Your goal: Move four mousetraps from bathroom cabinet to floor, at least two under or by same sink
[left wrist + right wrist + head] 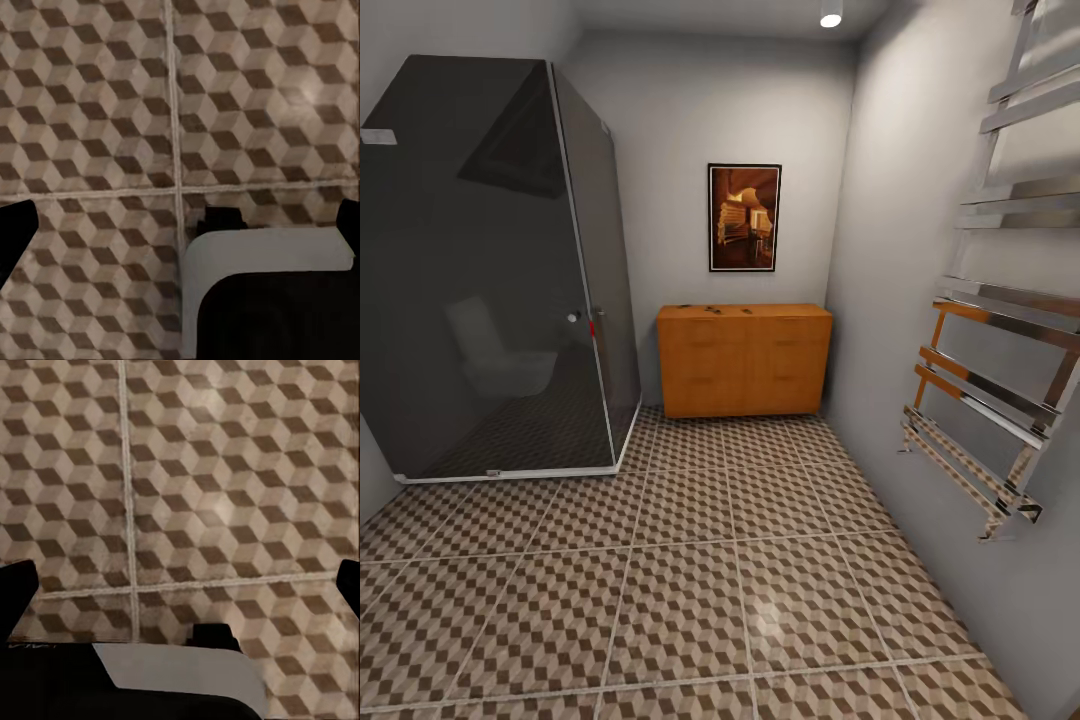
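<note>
Several specks: small dark things lie on top of the cabinet (744, 360), at middle centre of the head frame; I take them for the mousetraps (712, 307), though they are too small to count or name with certainty.
Direction: straight ahead of me, across the bathroom floor (690, 590), well apart from both my hands.
Long axis: the cabinet runs left to right against the back wall, its front facing me.
Nearer arm: I cannot tell; the cabinet sits about centred, so neither side looks favoured.
Left hand (180, 232): fingertips at both frame edges, spread wide, holding nothing, patterned tile between.
Right hand (180, 592): the same, spread and empty over tile.
Flanks: shower cubicle (490, 280) at left, towel rail (1000, 330) at right.
</note>
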Controlling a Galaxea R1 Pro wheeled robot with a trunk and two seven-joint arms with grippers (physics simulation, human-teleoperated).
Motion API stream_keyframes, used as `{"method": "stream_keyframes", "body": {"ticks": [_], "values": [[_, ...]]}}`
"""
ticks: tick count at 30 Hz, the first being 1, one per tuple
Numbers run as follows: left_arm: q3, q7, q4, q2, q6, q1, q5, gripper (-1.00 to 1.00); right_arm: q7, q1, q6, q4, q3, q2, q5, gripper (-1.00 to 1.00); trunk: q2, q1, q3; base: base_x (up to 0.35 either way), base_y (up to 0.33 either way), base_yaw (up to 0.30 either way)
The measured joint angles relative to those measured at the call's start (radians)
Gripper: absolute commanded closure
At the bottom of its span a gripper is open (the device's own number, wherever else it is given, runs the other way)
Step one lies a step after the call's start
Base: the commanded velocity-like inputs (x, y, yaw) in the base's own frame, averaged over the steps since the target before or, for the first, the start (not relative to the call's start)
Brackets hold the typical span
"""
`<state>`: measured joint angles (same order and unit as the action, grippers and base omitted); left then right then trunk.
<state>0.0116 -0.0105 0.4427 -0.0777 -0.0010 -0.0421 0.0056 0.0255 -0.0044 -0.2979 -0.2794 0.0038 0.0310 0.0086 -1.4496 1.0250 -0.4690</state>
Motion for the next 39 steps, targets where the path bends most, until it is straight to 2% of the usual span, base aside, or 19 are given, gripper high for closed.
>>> {"method": "stream_keyframes", "body": {"ticks": [1, 4, 7, 8, 11, 14, 16, 20, 22, 24, 27, 30, 32, 36, 39], "values": [[0.009, -0.005, 0.07, -0.009, 0.001, 0.001, 0.0, -1.0, 0.013, 0.0, 0.005, -0.059, 0.0, -0.008, 0.0, -1.0, 0.0, 0.0, 0.0, 0.0, 0.0, 0.0], [0.023, -0.015, 0.169, -0.017, 0.002, 0.001, 0.001, -1.0, 0.035, 0.0, 0.037, -0.157, 0.0, -0.017, 0.0, -1.0, 0.0, 0.0, 0.0, 0.0, 0.0, 0.0], [0.032, -0.026, 0.285, -0.016, 0.003, 0.001, 0.001, -1.0, 0.058, 0.0, 0.115, -0.294, 0.0, -0.024, 0.0, -1.0, 0.0, 0.0, 0.0, 0.0, 0.0, 0.0], [0.034, -0.03, 0.335, -0.014, 0.004, 0.002, 0.001, -1.0, 0.064, 0.0, 0.155, -0.362, 0.0, -0.027, 0.001, -1.0, 0.0, 0.0, 0.0, 0.0, 0.0, 0.0], [0.037, -0.036, 0.427, -0.001, 0.004, 0.003, 0.001, -1.0, 0.072, 0.0, 0.209, -0.492, 0.0, -0.034, 0.001, -1.0, 0.0, 0.0, 0.0, 0.0, 0.0, 0.0], [0.038, -0.046, 0.555, 0.01, 0.011, 0.005, 0.001, -1.0, 0.075, -0.001, 0.238, -0.63, -0.001, -0.038, 0.004, -1.0, 0.0, 0.0, 0.0, 0.0, 0.0, 0.0], [0.038, -0.048, 0.616, 0.015, 0.033, 0.005, 0.001, -1.0, 0.076, -0.005, 0.247, -0.699, -0.001, -0.039, 0.022, -1.0, 0.0, 0.0, 0.0, 0.0, 0.0, 0.0], [0.038, -0.05, 0.718, 0.035, 0.104, 0.011, 0.001, -1.0, 0.08, -0.046, 0.309, -0.788, -0.001, -0.035, 0.091, -1.0, 0.0, 0.0, 0.0, 0.0, 0.0, 0.0], [0.039, -0.05, 0.744, 0.039, 0.124, 0.019, 0.001, -1.0, 0.08, -0.071, 0.343, -0.802, -0.001, -0.032, 0.11, -1.0, 0.0, 0.0, 0.0, 0.0, 0.0, 0.0], [0.038, -0.05, 0.773, 0.045, 0.147, 0.042, 0.0, -1.0, 0.08, -0.123, 0.398, -0.816, -0.001, -0.027, 0.129, -1.0, 0.0, 0.0, 0.0, 0.0, 0.0, 0.0], [0.039, -0.055, 0.764, 0.048, 0.167, 0.086, 0.0, -1.0, 0.078, -0.18, 0.429, -0.824, 0.0, -0.023, 0.139, -1.0, 0.0, 0.0, 0.0, 0.0, 0.0, 0.0], [0.034, -0.055, 0.756, 0.063, 0.171, 0.105, -0.002, -1.0, 0.071, -0.194, 0.416, -0.827, 0.012, -0.019, 0.142, -1.0, 0.0, 0.0, 0.0, 0.0, 0.0, 0.0], [0.027, -0.053, 0.762, 0.076, 0.169, 0.11, -0.005, -1.0, 0.072, -0.198, 0.376, -0.832, 0.046, -0.018, 0.145, -1.0, 0.0, 0.0, 0.0, 0.0, 0.0, 0.0], [0.021, -0.052, 0.769, 0.08, 0.165, 0.113, -0.006, -1.0, 0.073, -0.2, 0.345, -0.884, 0.083, -0.018, 0.145, -1.0, 0.0, 0.0, 0.0, 0.0, 0.0, 0.0], [0.005, -0.052, 0.779, 0.081, 0.159, 0.113, -0.007, -1.0, 0.073, -0.2, 0.338, -0.925, 0.095, -0.017, 0.144, -1.0, 0.0, 0.0, 0.0, 0.0, 0.0, 0.0]]}}
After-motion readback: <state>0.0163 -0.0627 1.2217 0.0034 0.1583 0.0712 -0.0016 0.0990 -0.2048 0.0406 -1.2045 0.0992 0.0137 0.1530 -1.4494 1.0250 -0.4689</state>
